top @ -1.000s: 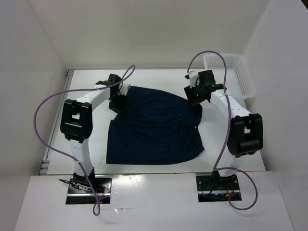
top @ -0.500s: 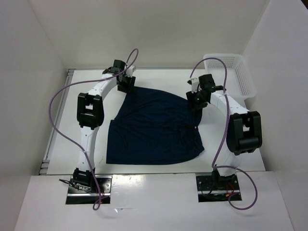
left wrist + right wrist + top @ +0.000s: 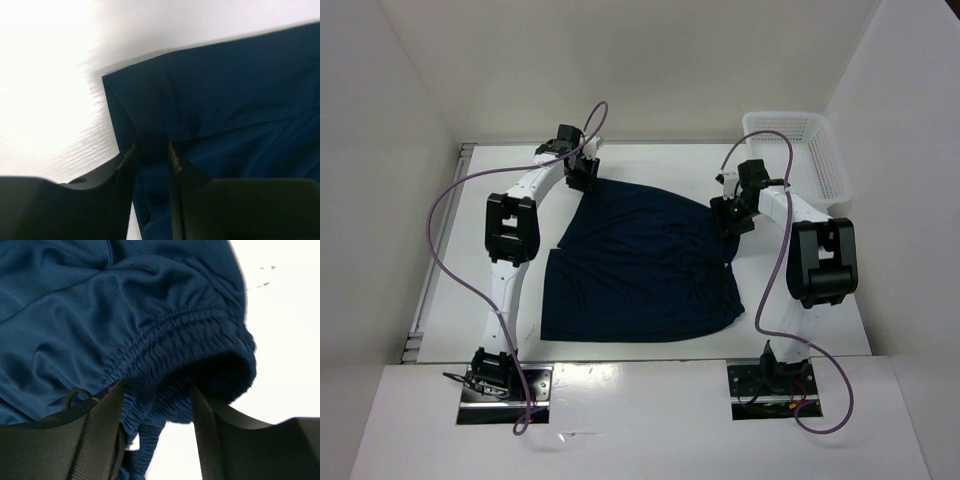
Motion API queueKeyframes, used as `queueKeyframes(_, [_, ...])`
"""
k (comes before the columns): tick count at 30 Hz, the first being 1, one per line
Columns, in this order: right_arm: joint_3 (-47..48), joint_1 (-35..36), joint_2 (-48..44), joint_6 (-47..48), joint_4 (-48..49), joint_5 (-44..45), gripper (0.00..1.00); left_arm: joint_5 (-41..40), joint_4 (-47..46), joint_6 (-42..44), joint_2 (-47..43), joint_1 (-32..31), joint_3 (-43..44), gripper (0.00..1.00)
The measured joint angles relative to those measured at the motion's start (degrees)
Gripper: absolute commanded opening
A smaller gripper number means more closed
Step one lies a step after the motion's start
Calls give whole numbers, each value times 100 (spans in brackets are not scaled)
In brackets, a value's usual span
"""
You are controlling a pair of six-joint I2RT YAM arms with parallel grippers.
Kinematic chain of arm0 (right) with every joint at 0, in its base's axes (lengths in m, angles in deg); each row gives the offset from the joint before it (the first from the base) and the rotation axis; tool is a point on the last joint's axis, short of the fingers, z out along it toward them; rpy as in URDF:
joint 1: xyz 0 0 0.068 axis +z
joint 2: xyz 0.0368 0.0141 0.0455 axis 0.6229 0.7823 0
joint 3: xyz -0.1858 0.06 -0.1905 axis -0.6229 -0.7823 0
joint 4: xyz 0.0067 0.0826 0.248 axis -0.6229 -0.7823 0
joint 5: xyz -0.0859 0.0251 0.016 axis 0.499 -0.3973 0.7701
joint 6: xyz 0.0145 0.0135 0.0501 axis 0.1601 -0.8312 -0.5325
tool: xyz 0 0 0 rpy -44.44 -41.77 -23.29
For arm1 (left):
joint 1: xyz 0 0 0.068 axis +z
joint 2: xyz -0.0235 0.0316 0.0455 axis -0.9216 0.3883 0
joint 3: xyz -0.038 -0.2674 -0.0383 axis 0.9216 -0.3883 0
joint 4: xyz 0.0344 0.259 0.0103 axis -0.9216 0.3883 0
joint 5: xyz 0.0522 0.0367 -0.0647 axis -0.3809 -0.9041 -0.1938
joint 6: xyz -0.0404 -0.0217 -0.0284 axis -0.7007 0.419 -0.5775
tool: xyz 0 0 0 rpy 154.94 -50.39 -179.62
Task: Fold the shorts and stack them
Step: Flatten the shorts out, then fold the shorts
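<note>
Left pincer (image 3: 151, 152): fingers still apart and closing over the shorts (image 3: 640, 265), just inside a far hem corner; I read this as the start of a grip on cloth. Right pincer (image 3: 157, 390): fingers stand apart with the gathered elastic waistband (image 3: 170, 335) bunched between them; I cannot tell whether they clamp it or merely straddle it. Item: one pair of shorts, dark navy, lying spread on the white table (image 3: 650, 160) between the two arms, near edge flat, far edge rumpled where both pincers meet it. Handling, as I judge it: light, limp, fine-mesh knit; it will sag, drape and trail from any hold and keep no shape of its own; somewhat slick, so a shallow pinch may slip; not fragile. Best holds: the thick ribbed waistband, which gives the fingers bulk to bite, and the doubled hem corners; take two points along one edge so the cloth hangs straight for the fold. Nearby: white mesh basket (image 3: 825, 150) at the far right, well apart from the shorts. Markings: no brand, label, tag or lettering readable in any view.
</note>
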Motion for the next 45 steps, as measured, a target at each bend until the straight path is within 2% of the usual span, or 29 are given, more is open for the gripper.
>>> queueKeyframes(1, [7, -13, 94, -24, 4, -39, 63, 26, -2, -4, 0, 2, 7, 33])
queueKeyframes(2, [24, -15, 179, -42, 4, -83, 63, 55, 2, 7, 9, 0, 9, 23])
queueKeyframes(3, [55, -15, 264, -55, 9, -133, 63, 70, 2, -2, 31, -11, 22, 17])
queueKeyframes(6, [245, -15, 461, -122, 26, -286, 63, 105, 0, 9, 83, -37, 98, 4])
queueKeyframes(8, [461, -15, 553, -188, 37, -385, 63, 111, 2, 7, 92, -76, 105, 0])
queueKeyframes(10, [678, -15, 627, -216, 61, -518, 63, 116, 2, 9, 94, -125, 116, 0])
queueKeyframes(11, [782, -15, 654, -234, 79, -599, 60, 120, 7, 4, 96, -153, 125, 0])
queueKeyframes(12, [839, -15, 673, -251, 101, -662, 56, 120, 13, 4, 98, -170, 140, 0])
queueKeyframes(13, [901, -15, 695, -289, 114, -739, 44, 120, 31, 4, 111, -175, 177, 0])
queueKeyframes(16, [968, -15, 800, -382, 223, -846, 21, 129, 59, 4, 129, -186, 323, 0])
queueKeyframes(17, [975, -15, 844, -404, 254, -839, 1, 127, 63, 4, 136, -177, 398, 0])
queueKeyframes(23, [1023, -15, 1091, -501, 356, -643, 0, 24, 136, 4, 136, 52, 1165, 0])
queueKeyframes(27, [1600, -15, 1108, -365, 212, -737, 0, -42, 492, 4, 122, 306, 2020, 0])
queueKeyframes(29, [2065, -31, 1097, -173, 160, -914, 0, -68, 597, 4, 28, 452, 2315, 0])
queueKeyframes(33, [2557, -138, 761, 332, -76, -1635, 0, -52, 1233, 4, -516, 706, 2332, 0])
queueKeyframes(36, [2470, -417, 256, 837, -485, -2083, 0, 26, 1751, 2, -1384, 820, 1558, 0])
queueKeyframes(42, [1268, -734, -741, 2146, -1276, -2175, 0, 13, 2159, 0, -4197, 542, -2124, 0])
queueKeyframes(45, [634, -686, -903, 2715, -1652, -2006, 0, 92, 2514, 7, -5219, 234, -3410, 0])
